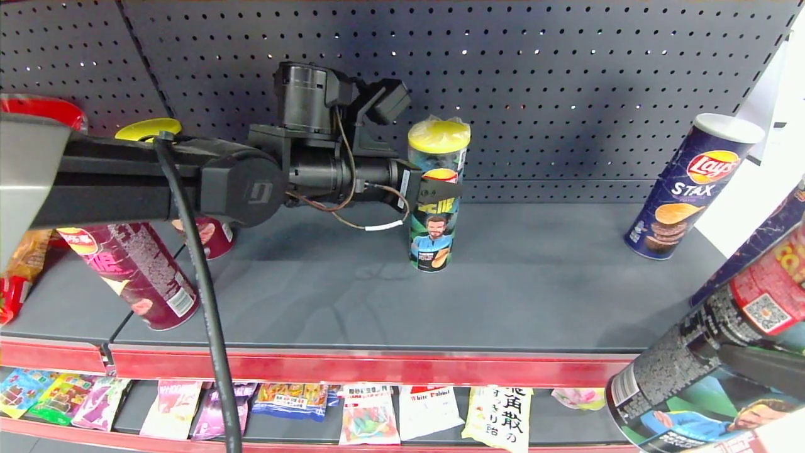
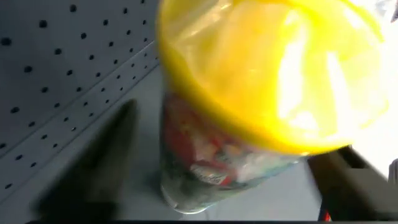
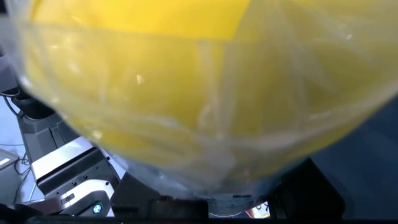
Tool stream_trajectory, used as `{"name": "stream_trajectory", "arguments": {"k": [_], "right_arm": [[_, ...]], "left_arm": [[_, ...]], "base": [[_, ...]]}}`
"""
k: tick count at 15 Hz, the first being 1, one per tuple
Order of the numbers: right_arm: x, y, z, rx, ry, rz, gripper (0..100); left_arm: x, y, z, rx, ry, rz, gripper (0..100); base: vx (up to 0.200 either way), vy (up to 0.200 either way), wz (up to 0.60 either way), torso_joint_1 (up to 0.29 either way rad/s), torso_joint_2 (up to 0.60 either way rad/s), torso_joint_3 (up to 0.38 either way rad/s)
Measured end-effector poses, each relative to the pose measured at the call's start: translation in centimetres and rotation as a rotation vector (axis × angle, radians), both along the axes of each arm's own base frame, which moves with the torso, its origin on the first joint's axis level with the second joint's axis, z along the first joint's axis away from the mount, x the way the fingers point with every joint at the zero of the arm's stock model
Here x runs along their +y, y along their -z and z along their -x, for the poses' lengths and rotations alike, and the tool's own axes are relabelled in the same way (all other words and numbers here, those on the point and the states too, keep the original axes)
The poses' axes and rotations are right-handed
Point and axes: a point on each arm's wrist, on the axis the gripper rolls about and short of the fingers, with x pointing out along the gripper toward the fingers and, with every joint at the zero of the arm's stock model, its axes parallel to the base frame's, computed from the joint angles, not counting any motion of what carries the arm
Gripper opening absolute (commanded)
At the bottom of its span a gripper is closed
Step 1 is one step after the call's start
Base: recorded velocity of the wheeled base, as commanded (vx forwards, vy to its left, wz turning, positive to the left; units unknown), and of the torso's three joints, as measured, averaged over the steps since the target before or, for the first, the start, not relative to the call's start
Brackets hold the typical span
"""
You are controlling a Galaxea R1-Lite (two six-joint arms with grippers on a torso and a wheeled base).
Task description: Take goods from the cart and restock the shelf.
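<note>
The left claw (image 1: 440, 189) sits mid-frame in the head view, at the upper half of the yellow-lidded can (image 1: 434, 242). Its fingers (image 2: 93, 168) are apart, one on each side of the can, and in the left wrist view a strip of shelf shows between one finger and the can wall. The can stands upright on the grey shelf (image 1: 534, 283), towards the back and just in front of the pegboard wall (image 1: 566, 75).

In the lower right corner the right claw (image 1: 755, 371) is clamped on a second can (image 1: 679, 377), which is held tilted in front of the shelf edge. Its yellow lid (image 3: 186, 93) looms close to the right wrist camera.

Bare shelf stretches to the right of the standing can as far as a blue can (image 1: 685, 189) at the far right. It also runs forward to the red front rail (image 1: 377, 368).

To the left, under the arm, the room is tighter. A maroon can (image 1: 141, 277) stands near the front edge and another one (image 1: 214, 236) is behind it, with a snack bag (image 1: 19, 277) at the left border. A black cable (image 1: 201, 270) hangs from the arm across the shelf front. Below the rail, snack packets (image 1: 368, 415) line the lower shelf.
</note>
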Motion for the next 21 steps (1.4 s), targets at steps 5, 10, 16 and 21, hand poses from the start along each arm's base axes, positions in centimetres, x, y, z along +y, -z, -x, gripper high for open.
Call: {"name": "stream_trajectory", "arguments": {"k": [5,10,16,21], "right_arm": [[0.0,0.0,0.0,0.001,0.002,-0.002,0],[0.0,-0.1,0.0,-0.002,0.001,-0.003,0],[0.0,-0.1,-0.1,0.000,0.001,-0.002,0],[0.0,-0.1,0.0,-0.003,0.002,-0.004,0]], "left_arm": [[-0.1,0.3,0.2,0.008,0.005,-0.006,0],[0.8,0.1,2.9,0.045,0.017,-0.023,0],[1.6,0.9,8.8,0.085,0.072,-0.062,0],[2.1,1.2,11.0,0.073,0.071,-0.066,0]], "base": [[0.000,0.000,0.00,0.000,0.00,0.000],[0.000,0.000,0.00,0.000,0.00,0.000],[0.000,0.000,0.00,0.000,0.00,0.000],[0.000,0.000,0.00,0.000,0.00,0.000]]}}
